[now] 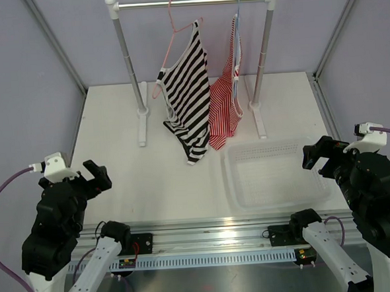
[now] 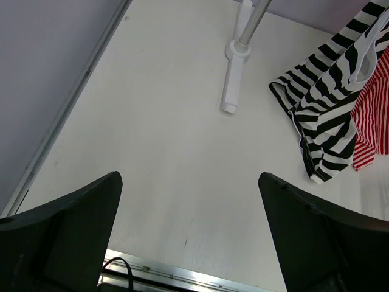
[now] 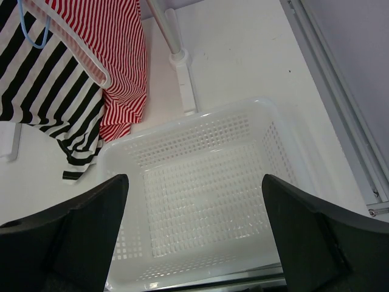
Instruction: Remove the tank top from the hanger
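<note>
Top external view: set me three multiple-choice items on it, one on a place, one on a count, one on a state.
1. The tank top hangs: A on the rail, left of the red-striped top; B on the rail, right of it; C off the rail.
2. Garments on the rail: A one; B two; C three.
3. The left pincer and right pincer are: A both open, empty; B both shut; C one open, one shut.
Answers: A, it hangs left of the red one; B, two tops hang there; A, each wrist view shows spread fingers with nothing between.
</note>
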`<state>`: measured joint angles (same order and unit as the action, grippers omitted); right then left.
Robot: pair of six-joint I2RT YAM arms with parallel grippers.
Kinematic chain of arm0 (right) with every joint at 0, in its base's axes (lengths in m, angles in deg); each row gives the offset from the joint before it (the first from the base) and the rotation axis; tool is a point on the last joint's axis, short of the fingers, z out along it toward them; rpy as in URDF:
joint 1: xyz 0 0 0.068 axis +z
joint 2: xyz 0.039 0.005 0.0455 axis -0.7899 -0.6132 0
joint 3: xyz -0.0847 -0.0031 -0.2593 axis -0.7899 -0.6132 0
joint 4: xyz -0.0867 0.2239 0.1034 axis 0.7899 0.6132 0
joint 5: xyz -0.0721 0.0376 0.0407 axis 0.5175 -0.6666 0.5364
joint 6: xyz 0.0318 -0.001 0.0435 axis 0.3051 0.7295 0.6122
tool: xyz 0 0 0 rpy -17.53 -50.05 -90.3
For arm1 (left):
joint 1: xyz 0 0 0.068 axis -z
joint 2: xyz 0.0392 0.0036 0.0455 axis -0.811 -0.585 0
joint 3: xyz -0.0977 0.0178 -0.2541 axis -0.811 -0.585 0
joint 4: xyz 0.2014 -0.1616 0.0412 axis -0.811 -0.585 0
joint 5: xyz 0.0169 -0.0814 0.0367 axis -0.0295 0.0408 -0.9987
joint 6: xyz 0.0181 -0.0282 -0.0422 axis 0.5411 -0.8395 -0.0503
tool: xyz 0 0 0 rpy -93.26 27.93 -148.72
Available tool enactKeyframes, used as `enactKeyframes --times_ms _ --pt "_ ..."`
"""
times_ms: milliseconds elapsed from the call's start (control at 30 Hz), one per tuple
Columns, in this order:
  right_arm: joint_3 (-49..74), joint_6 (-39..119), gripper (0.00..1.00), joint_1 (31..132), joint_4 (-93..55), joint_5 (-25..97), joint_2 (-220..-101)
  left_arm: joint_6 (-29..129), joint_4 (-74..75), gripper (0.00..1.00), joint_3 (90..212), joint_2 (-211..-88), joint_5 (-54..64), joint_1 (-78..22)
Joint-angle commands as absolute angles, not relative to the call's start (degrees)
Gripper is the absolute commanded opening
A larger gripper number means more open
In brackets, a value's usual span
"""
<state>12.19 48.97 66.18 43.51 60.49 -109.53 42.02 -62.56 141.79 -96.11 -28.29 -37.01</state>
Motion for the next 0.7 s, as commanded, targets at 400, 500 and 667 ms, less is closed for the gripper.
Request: enactKeyframes --times_ms 400,500,667 --pt "10.5 51.4 0.99 66.7 39.4 36.9 -109.4 47.7 -48.2 0.99 159.3 -117.6 -11.7 -36.9" --pt "11.3 52.5 0.99 66.7 39.7 36.3 -108.6 49.6 -44.2 0.99 167.5 -126.4 -9.2 -36.8" --pt "12.6 53.7 1.0 66.6 40.8 34.6 -108.0 53.3 -42.2 0.99 182.1 -141.1 -2.7 -36.7"
